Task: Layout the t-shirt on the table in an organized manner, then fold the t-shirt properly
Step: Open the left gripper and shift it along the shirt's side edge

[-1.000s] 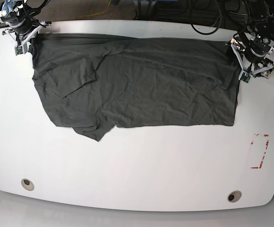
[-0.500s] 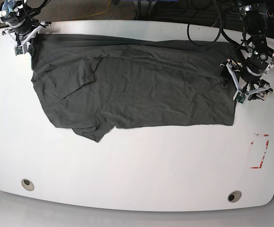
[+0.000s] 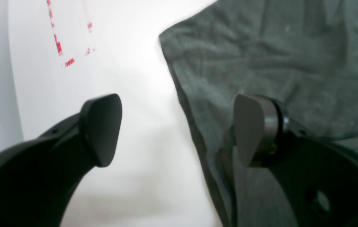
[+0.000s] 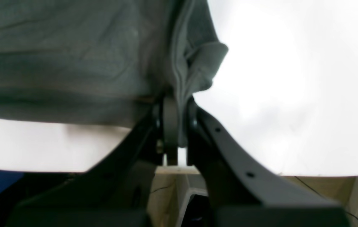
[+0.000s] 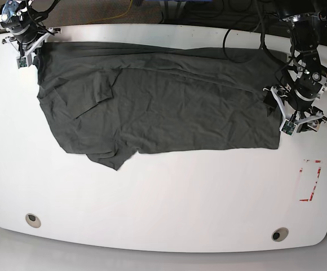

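The dark grey t-shirt [image 5: 163, 101] lies spread and wrinkled across the far half of the white table [image 5: 163, 197], with a sleeve folded over at the left. At the far left corner my right gripper [image 5: 27, 49] is shut on a bunched corner of the t-shirt [image 4: 194, 63], and the right wrist view shows cloth pinched between the fingers of that gripper [image 4: 177, 126]. My left gripper [image 5: 299, 125] hovers open over the shirt's right edge. In the left wrist view the left gripper [image 3: 177, 130] straddles that edge, one pad [image 3: 254, 130] over the t-shirt [image 3: 277, 63], the other over the bare table [image 3: 134, 94].
A red tape rectangle [image 5: 310, 180] marks the table near the right edge, and shows again as red tape [image 3: 59, 47] ahead of the left gripper. Two round grommets [image 5: 32, 219] [image 5: 279, 234] sit near the front edge. Cables hang behind the far edge.
My left arm has come from the shirt's far right corner toward the front along its right edge, jaws still open. The right gripper and the shirt's left corner stayed put.
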### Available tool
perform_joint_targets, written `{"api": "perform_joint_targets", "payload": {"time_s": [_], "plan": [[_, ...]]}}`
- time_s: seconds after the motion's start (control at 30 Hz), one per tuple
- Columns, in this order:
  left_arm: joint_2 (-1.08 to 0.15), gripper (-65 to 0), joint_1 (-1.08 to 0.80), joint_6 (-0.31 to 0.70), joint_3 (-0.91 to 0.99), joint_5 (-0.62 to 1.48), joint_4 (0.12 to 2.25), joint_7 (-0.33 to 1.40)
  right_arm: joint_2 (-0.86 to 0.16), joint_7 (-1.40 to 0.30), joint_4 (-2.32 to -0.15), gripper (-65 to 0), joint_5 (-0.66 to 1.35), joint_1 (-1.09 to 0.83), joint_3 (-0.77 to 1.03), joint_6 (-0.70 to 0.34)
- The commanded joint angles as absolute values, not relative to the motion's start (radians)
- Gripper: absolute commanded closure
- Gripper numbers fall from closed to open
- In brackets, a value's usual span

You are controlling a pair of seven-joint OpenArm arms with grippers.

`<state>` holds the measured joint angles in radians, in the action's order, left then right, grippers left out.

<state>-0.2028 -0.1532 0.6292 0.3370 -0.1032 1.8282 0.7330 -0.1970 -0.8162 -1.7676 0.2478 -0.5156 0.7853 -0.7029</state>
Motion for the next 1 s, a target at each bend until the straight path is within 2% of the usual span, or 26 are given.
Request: {"api": "perform_joint_targets", "payload": {"time_s": [0.0,0.27,0.7,0.77,0.83,0.97], "plan": [[-0.213,-52.3,-0.150,0.693,0.343,-0.099,1.848,0.720,-0.213,-0.803,-1.787,0.0,0.254,-0.519,0.792,-0.698],[-0.211,-52.2,-0.183,0.698,0.375,-0.097,1.851,0.713,-0.209,-0.803,-1.785,0.0,0.252,-0.507,0.792,-0.698],[-0.159,-52.2,-0.191,0.698,0.470,-0.101,1.844,0.549,-0.185,-0.806,-1.785,-0.5,0.243,-0.499,0.794,-0.698],[-0.157,-52.2,-0.191,0.698,0.470,-0.101,1.844,0.539,-0.183,-0.808,-1.785,-2.6,0.243,-0.501,0.797,-0.698],[-0.157,-52.2,-0.191,0.698,0.470,-0.101,1.840,0.533,-0.174,-0.809,-1.787,-7.7,0.243,-0.501,0.799,-0.698],[-0.157,-52.2,-0.189,0.698,0.470,-0.101,1.814,0.533,-0.163,-0.809,-1.808,-25.1,0.225,-0.510,0.803,-0.698]]}}
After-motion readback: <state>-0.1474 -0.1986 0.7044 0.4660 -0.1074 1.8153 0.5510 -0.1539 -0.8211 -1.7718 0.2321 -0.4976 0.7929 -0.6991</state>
